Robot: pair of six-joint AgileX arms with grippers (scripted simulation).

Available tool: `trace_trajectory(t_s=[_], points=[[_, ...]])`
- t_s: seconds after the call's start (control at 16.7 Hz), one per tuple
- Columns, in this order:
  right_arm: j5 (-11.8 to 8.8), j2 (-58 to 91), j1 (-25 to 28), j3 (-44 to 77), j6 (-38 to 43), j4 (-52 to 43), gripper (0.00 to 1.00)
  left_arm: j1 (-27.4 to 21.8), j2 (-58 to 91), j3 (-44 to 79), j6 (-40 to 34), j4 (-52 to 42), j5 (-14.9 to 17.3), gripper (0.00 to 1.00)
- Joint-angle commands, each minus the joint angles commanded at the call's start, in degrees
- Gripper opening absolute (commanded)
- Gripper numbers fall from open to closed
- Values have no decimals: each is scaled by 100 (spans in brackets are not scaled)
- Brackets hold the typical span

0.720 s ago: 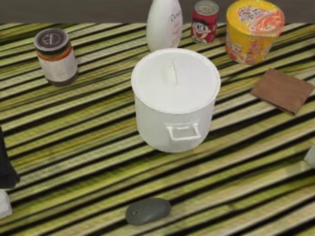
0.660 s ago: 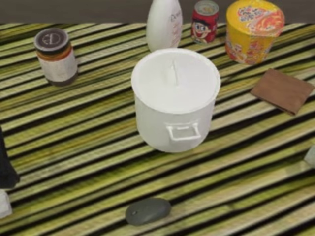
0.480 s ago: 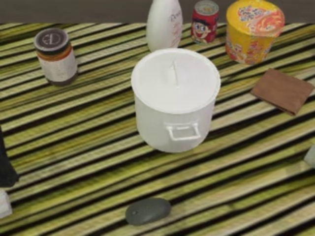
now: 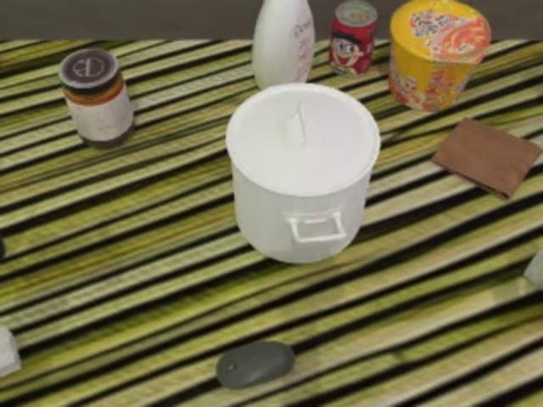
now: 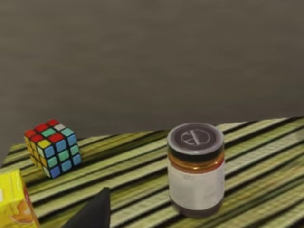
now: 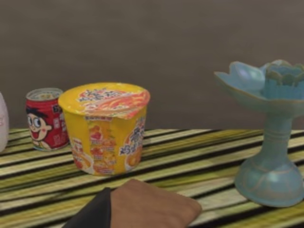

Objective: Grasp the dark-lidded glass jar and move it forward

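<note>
The dark-lidded glass jar [image 4: 95, 97] stands upright at the table's far left, with an orange-brown band and a white label. In the left wrist view the jar [image 5: 195, 171] is ahead of my left gripper and apart from it. One dark finger [image 5: 95, 213] shows beside it with nothing against it, so the jaws stand open and empty. In the top view only a sliver of my left arm [image 4: 5, 351] shows at the left edge. My right arm [image 4: 536, 268] is out of that view; the right wrist view shows its finger [image 6: 92, 213] open next to a brown pad [image 6: 152, 206].
A big white lidded pot [image 4: 302, 170] fills the middle. Behind it stand a white bottle [image 4: 283, 38], a red cartoon can [image 4: 353, 36] and a yellow noodle cup [image 4: 437, 51]. A brown pad [image 4: 486, 155] lies right, a grey mouse [image 4: 254, 363] in front. A Rubik's cube [image 5: 52, 147] and a teal stand [image 6: 270, 142] also show.
The dark part of my left arm at the top view's left edge has slid almost out of the picture. The jar and the other objects have not moved.
</note>
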Motion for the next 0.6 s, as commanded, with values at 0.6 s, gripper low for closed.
trace_trajectory(t_s=[0.6], points=[[0, 0, 0, 0, 0, 0, 100, -109, 5269, 5076, 1234, -2910, 555, 100]])
